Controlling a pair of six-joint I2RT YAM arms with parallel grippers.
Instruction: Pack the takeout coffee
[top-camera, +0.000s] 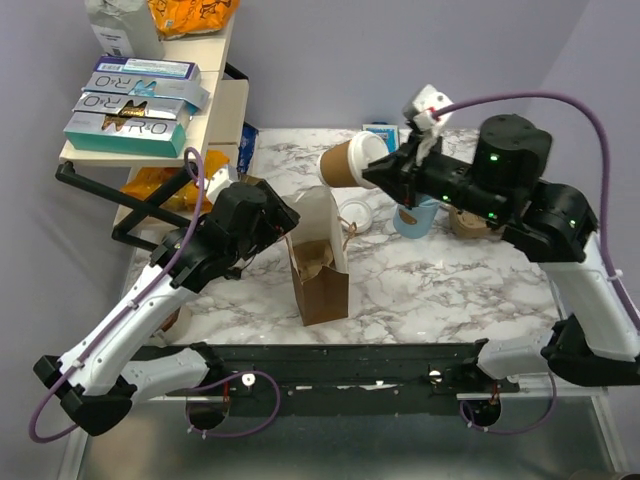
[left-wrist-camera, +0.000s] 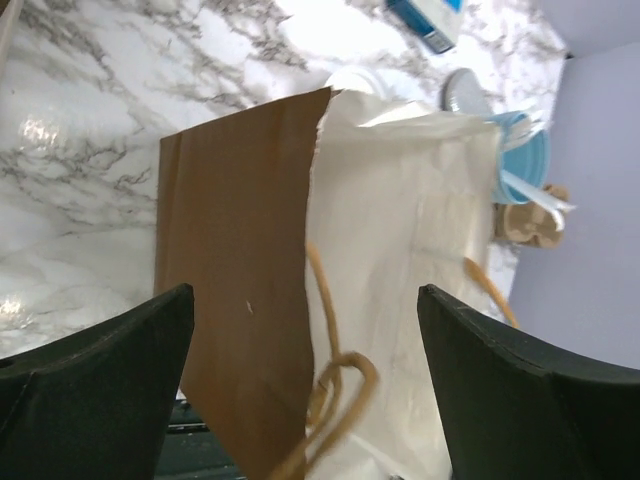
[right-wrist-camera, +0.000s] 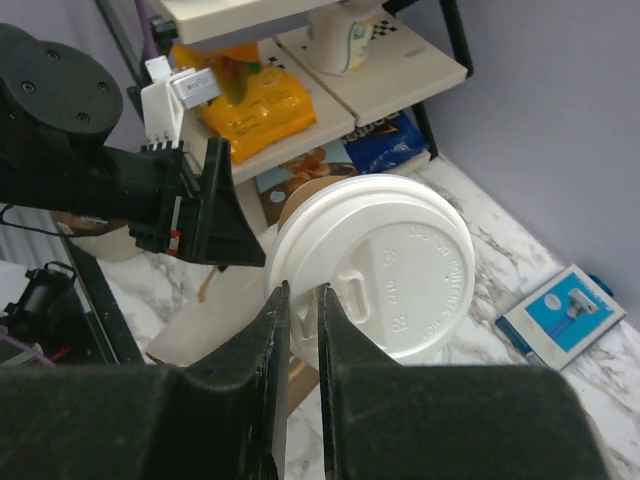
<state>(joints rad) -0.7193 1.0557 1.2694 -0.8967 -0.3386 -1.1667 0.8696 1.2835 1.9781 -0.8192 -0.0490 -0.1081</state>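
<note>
- The overhead view shows the takeout coffee cup (top-camera: 345, 165), tan paper, held in the air on its side near the top of the upright paper bag (top-camera: 322, 262).
- Only the right wrist view shows the round white plastic lid (right-wrist-camera: 385, 270) face-on, with embossed lettering. The right gripper (right-wrist-camera: 300, 295) pinches the cup at its lidded rim.
- In the left wrist view the left gripper (left-wrist-camera: 305, 295) is spread wide. The bag's brown face, white panel and twisted paper handles are seen between its fingers.
- The table top (top-camera: 450, 280) is glossy and marbled.
</note>
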